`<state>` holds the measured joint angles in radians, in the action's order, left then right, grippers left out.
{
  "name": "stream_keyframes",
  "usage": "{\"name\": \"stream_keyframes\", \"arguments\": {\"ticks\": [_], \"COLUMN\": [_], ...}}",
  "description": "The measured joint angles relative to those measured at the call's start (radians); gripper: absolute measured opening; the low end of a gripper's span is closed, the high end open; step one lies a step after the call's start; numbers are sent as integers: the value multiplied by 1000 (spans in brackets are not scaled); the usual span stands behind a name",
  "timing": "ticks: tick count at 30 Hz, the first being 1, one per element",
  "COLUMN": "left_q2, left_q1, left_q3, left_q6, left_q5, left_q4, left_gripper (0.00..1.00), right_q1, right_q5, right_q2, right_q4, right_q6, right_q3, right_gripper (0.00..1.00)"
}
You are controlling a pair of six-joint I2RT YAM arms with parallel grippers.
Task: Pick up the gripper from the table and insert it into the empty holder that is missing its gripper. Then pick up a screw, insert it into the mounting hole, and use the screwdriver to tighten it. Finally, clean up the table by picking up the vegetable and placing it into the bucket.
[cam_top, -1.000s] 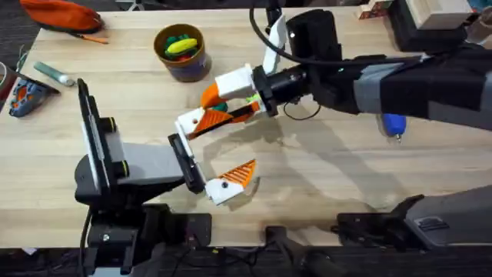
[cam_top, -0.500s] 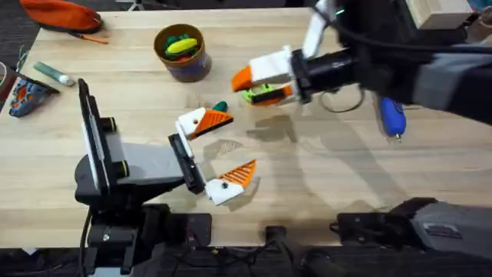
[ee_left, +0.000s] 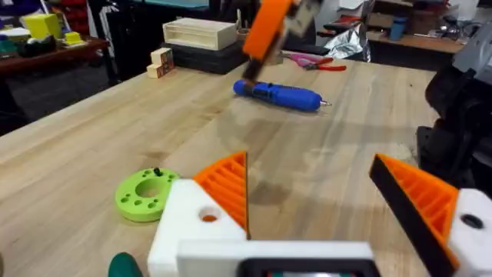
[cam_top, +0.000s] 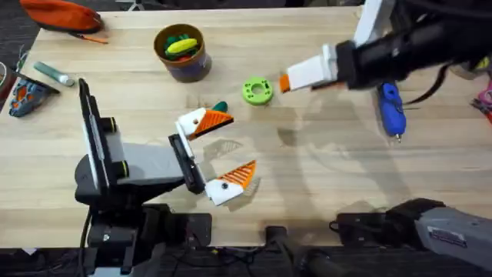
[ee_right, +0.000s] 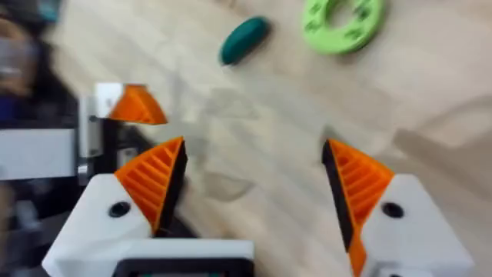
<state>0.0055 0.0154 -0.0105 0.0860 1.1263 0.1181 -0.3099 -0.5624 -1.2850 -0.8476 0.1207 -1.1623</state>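
Note:
My left gripper (cam_top: 223, 150) rests open on the table, and both of its white holder mounts (cam_top: 191, 121) carry an orange ribbed finger piece. The dark green vegetable (cam_top: 221, 106) lies just beyond its far finger, also seen in the right wrist view (ee_right: 244, 40). My right gripper (cam_top: 286, 81) hangs open and empty above the table, right of the green ring (cam_top: 257, 91). The blue screwdriver (cam_top: 390, 108) lies under the right arm. The bucket (cam_top: 183, 69) stands at the back with toy pieces inside. No loose gripper piece is visible, but a black screw stands in the green ring.
An orange pouch (cam_top: 61, 14) and small tools (cam_top: 54, 73) lie at the far left. Wooden blocks and a box (ee_left: 198, 32) stand beyond the screwdriver (ee_left: 280, 94). Bare wood stretches between the green ring (ee_left: 146, 194) and the screwdriver.
My right gripper has pulled away from the left gripper, moving right and up, which uncovers the green ring. The left arm has stayed still.

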Motion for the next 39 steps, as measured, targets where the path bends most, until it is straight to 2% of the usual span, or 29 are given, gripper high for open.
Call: {"name": "stream_keyframes", "arguments": {"ticks": [6,12,16,29,39], "left_q2": [0,0,0,0,0], "left_q1": [0,0,0,0,0], "left_q3": [0,0,0,0,0], "left_q6": [0,0,0,0,0], "left_q5": [0,0,0,0,0], "left_q4": [0,0,0,0,0], "left_gripper": [986,986,986,986,985], "right_q1": [-2,-34,-61,-148,-200], "right_q5": [207,366,436,622,649], "right_q2": [-21,-114,-209,-598,-677], "right_q4": [-83,-126,-176,-413,-403], "right_q6": [-143,-211,-250,-362,-505], "right_q3": [-133,-224,-329,-795,-838], "right_gripper": [993,994,992,994,994]}}
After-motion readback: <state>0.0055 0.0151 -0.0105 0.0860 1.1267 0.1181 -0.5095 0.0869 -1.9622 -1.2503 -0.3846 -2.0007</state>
